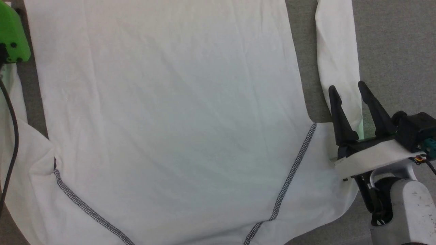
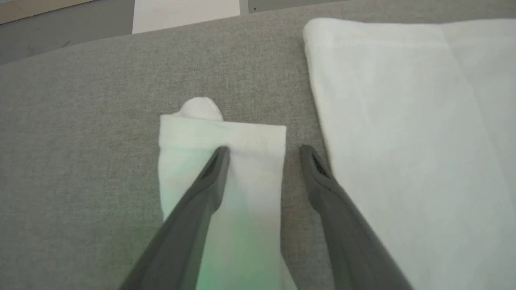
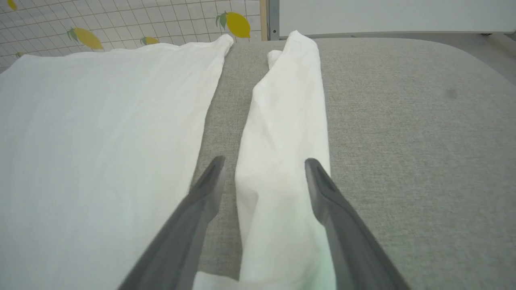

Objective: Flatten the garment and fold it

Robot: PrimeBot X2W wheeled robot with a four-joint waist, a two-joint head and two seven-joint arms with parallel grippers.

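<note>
The white long-sleeved shirt [image 1: 170,102] lies spread flat on the grey surface, its dark zigzag raglan seams [image 1: 293,170] running toward the near edge. My right gripper [image 1: 347,90] is open, its fingers straddling the right sleeve [image 3: 282,141] close to the armpit. In the left wrist view my left gripper [image 2: 264,151] is open over the cuff end of the left sleeve [image 2: 221,161], one finger above the cuff, the other above bare surface between sleeve and shirt body [image 2: 403,141]. A green part of the left arm [image 1: 12,34] shows at the head view's upper left.
The grey padded surface [image 3: 403,141] has free room to the right of the right sleeve and rounds off at its far corner. A lemon-patterned tiled wall [image 3: 100,24] stands beyond it. A black cable [image 1: 13,136] hangs along the left edge.
</note>
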